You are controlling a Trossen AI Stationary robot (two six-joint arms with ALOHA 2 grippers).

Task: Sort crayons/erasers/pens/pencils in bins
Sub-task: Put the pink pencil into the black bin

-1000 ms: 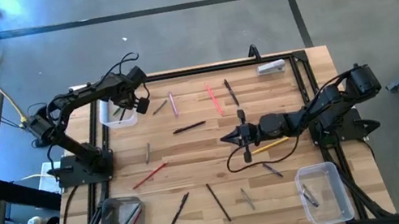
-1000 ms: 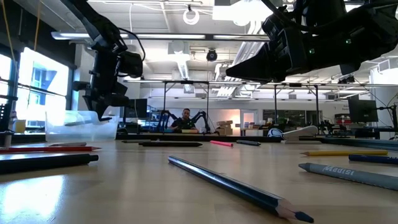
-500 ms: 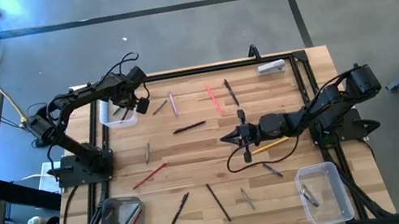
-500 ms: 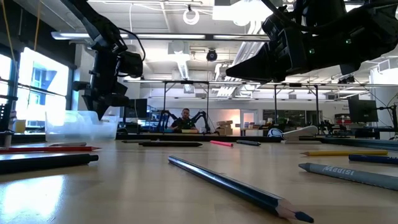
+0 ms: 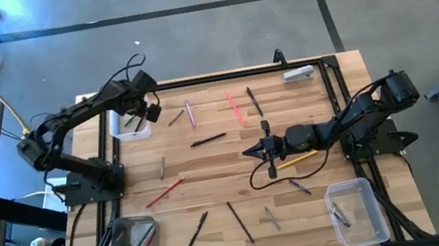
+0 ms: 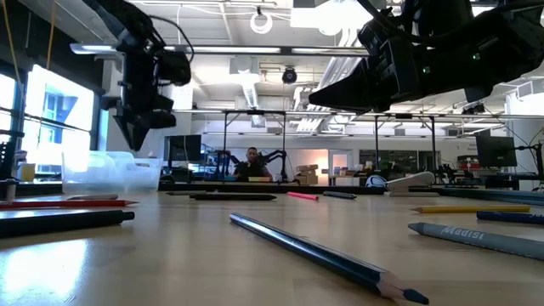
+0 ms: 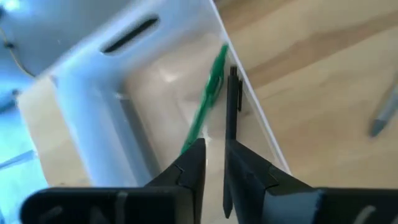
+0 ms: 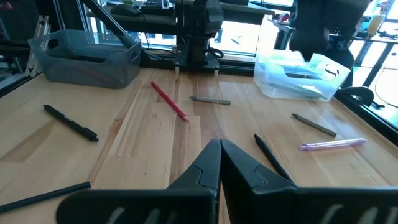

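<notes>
My left jaws hover, slightly apart and empty, over the clear white-rimmed plastic bin in the high view's upper left; a green pen and black pen lie inside. My right jaws hang together, empty, mid-desk above a yellow pencil.

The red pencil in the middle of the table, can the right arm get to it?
Probably yes. The red pencil lies on bare wood with nothing on it or against it, and the shut right gripper hangs over the table's middle with only open tabletop between them.
</notes>
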